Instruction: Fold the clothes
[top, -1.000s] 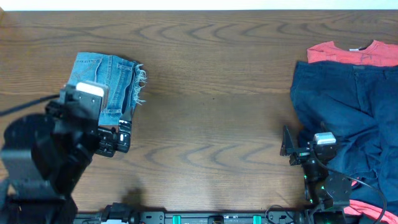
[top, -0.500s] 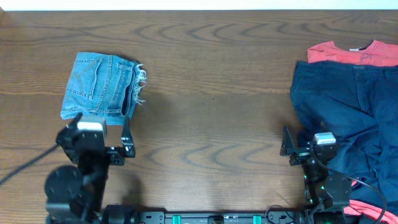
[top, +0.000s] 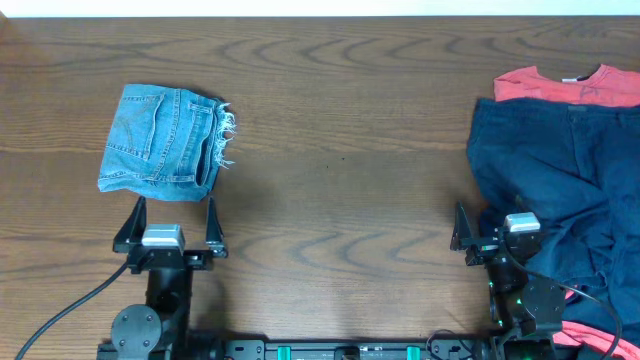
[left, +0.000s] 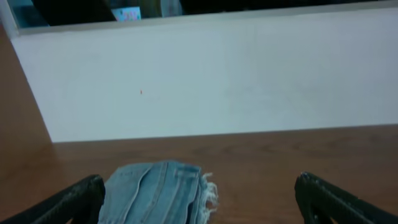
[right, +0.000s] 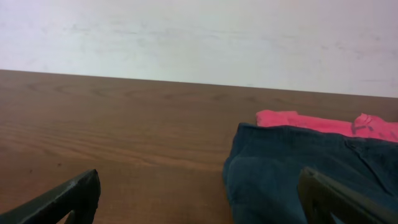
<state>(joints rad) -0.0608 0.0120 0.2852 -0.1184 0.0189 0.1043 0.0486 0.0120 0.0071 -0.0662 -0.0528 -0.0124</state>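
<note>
Since a second ago the left arm has pulled back from over the folded jeans (top: 160, 140) to just in front of them. We now see the whole denim bundle, which lies where it was. The right arm has not moved.

We count two arms and three garments: one pair of jeans, one navy garment (top: 560, 170) and one coral T-shirt (top: 560, 85).

The jeans are light-blue denim, folded into a compact, roughly square packet on the left of the table. A stitched back pocket shows on top and a frayed white hem fringes the right edge. The navy garment lies loose and rumpled at the far right, overlapping the lower part of the flat coral T-shirt behind it. The table is dark wood with a wavy grain.

The left gripper (top: 176, 202) sits just in front of the jeans, its jaws spread wide and empty. The right gripper (right: 198, 180) is also spread wide and holds nothing, at the navy garment's near left edge.
</note>
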